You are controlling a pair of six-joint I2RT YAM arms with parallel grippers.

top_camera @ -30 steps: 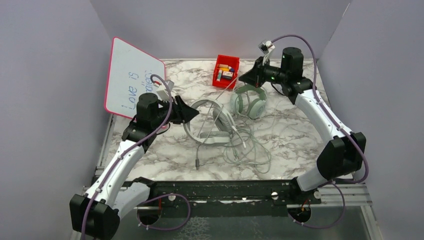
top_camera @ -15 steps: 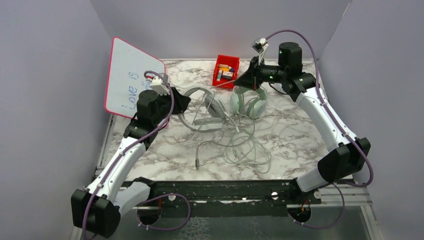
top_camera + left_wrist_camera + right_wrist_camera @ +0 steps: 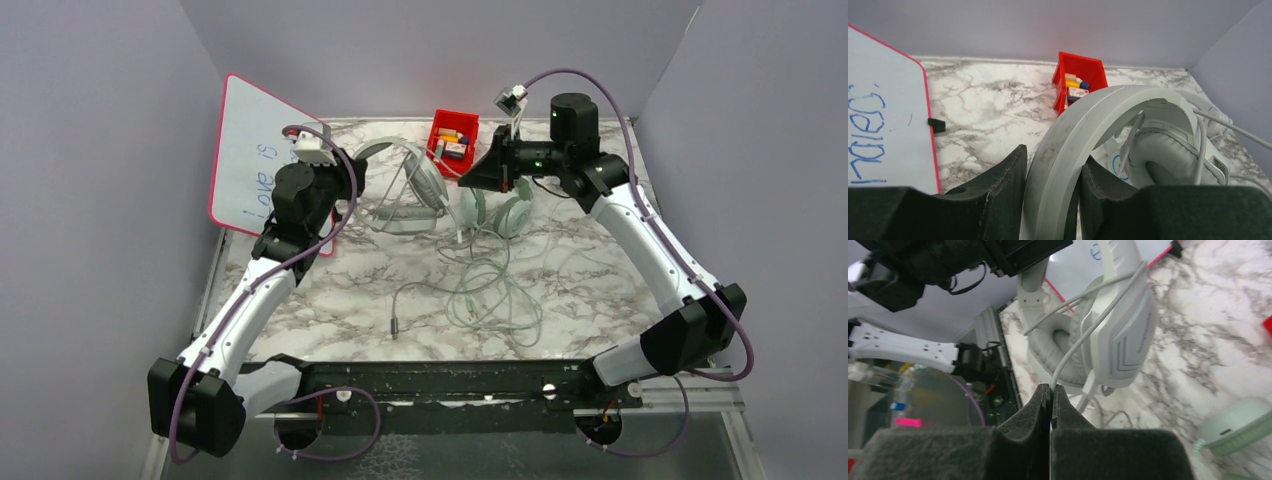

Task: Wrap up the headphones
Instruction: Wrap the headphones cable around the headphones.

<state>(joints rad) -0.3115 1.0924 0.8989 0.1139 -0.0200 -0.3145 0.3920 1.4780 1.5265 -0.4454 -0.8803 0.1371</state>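
**Asker:** When that moment was caught, what did your left tool (image 3: 1054,172) have hold of?

**Me:** It was clamped on the headband of the grey-white headset (image 3: 428,180). The band ran up between my two fingers with a pad pressed against each side, so the jaws stood only as far apart as the band is thick. From there the band arched away to the right, and the ear cups hung at its far end, beyond my fingertips.

**Asker:** And the right tool?

**Me:** My right tool (image 3: 1051,389) was pinched tight on that headset's thin cable (image 3: 1057,371). The jaws met with nothing but the cable between them. The cable rose from my fingertips to the nearer ear cup, which sat just ahead of the tool.

**Asker:** Where was all this on the tabletop (image 3: 600,290)?

**Me:** It was toward the back. The headset was strung between my two tools, the left at the band and the right on the cup side. The whiteboard (image 3: 250,150) stood just beside my left wrist, and the red bin (image 3: 453,140) was just beyond the headset. The mint-green headset (image 3: 512,213) lay on the marble just beside my right tool, apart from its fingers. A loose tangle (image 3: 500,300) of thin wire lay nearer the arm bases. I could not tell whether the grey-white cups touched the tabletop.
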